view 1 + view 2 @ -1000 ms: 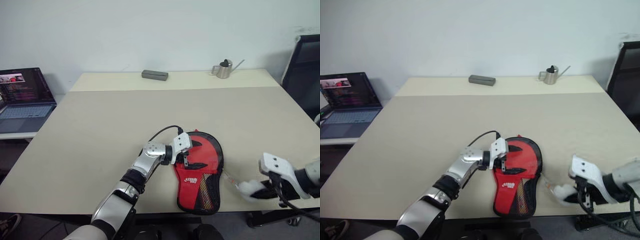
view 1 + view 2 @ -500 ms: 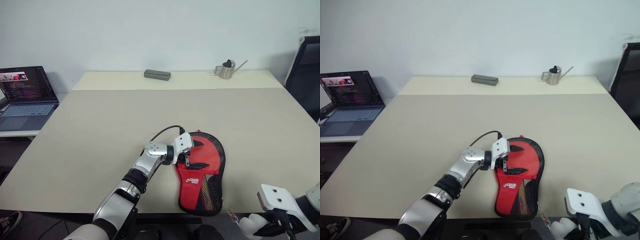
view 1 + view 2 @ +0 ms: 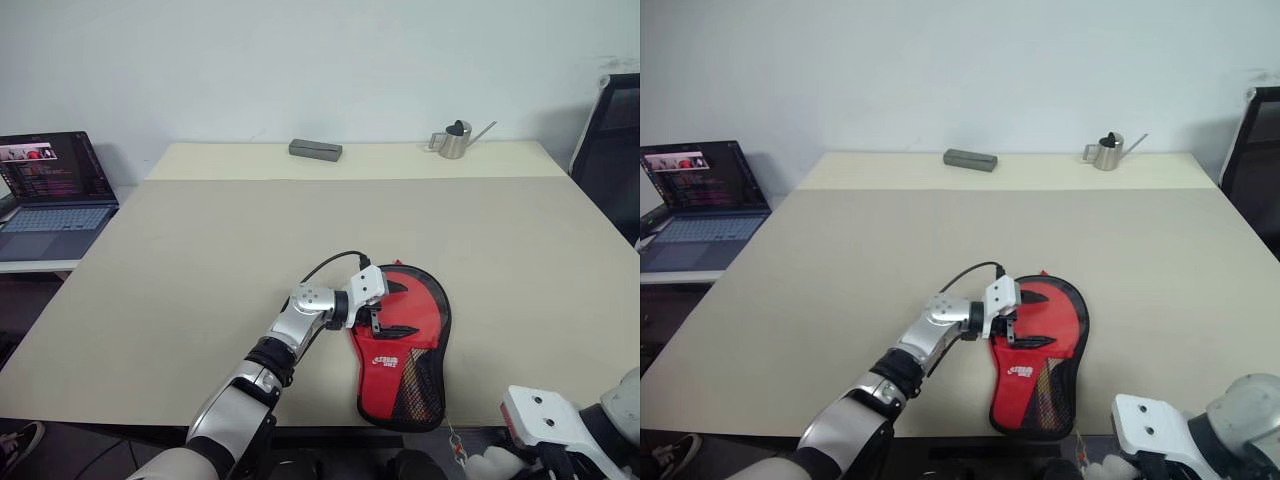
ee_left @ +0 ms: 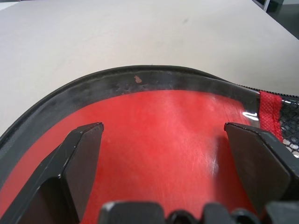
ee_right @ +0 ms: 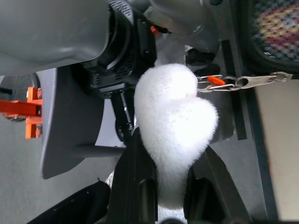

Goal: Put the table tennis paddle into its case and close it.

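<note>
Case (image 3: 403,345) lies under spread left end effector (image 3: 377,310); right end effector (image 5: 163,186) pinches pompom (image 5: 174,121).

L arm stretched fwd over table, two-finger black left gripper (image 4: 163,140) spread wide; right gripper (image 5: 163,186) low at table's near edge, pinched tight.

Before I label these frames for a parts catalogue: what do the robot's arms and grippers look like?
The left arm is silver metal with black joint bands; a black cable loops over its wrist. The left gripper has a white housing and two flat black fingers. The right gripper has a white housing with small dark holes and black fingers.
</note>
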{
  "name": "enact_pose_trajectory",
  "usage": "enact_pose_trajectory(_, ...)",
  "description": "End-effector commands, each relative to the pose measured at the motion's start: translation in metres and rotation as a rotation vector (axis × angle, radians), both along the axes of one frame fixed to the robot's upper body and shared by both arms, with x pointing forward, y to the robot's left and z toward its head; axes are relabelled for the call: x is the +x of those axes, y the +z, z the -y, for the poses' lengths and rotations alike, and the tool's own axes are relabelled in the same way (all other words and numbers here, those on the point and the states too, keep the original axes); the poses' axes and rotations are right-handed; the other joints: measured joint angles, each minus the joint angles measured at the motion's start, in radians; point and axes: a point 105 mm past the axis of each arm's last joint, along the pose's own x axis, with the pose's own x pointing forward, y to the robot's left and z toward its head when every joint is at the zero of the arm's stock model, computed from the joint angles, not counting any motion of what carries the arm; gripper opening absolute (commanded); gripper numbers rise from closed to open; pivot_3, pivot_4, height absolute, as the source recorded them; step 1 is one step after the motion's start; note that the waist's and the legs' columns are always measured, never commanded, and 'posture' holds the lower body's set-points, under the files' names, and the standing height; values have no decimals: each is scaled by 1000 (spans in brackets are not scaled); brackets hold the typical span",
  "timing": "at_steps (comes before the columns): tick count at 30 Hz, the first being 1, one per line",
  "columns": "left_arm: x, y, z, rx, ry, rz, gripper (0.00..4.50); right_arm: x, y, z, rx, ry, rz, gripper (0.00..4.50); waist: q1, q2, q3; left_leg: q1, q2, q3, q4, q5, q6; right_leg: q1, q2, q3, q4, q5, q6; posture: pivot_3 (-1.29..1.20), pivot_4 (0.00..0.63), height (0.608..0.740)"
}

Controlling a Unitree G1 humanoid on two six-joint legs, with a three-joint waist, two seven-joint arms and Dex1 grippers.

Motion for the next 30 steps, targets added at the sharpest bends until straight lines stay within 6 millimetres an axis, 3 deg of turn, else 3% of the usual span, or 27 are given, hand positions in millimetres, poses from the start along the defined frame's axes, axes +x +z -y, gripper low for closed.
enact_pose_trajectory(1,-7,-45,-16,131,51,-110,4500,-24,8,-17,49,132,-60,228,0,0,0,0,0,0,0,0,0,0,0,0,0,0,0,0,150,740)
enact_pose_trajectory(13,-6,-44,-15,132,55,-107,4500,-22,4,-30,103,147,-16,228,2,0,0,0,0,-1,0,0,0,0,0,-1,-1,0,0,0,150,740)
enact_pose_trajectory(14,-6,-44,-15,132,55,-106,4500,-22,3,-30,105,145,-17,946,2,-1,0,0,0,-1,0,0,0,0,0,0,-1,0,0,0,150,740)
enact_pose_trajectory(21,-5,-43,-14,130,57,-102,4500,-7,8,-32,138,83,30,3307,3,-2,0,0,0,-2,0,-1,0,0,0,0,-1,0,0,0,150,740)
enact_pose_trajectory(25,-4,-42,-12,126,56,-101,4500,17,22,-26,170,28,82,3307,2,-2,0,1,1,-1,0,-1,0,0,-1,0,-2,0,0,0,150,740)
enact_pose_trajectory(30,-7,-38,-7,102,40,-100,4500,53,46,-2,178,-45,168,3307,3,-3,1,0,1,-2,0,0,0,0,-1,0,-2,0,0,0,150,740)
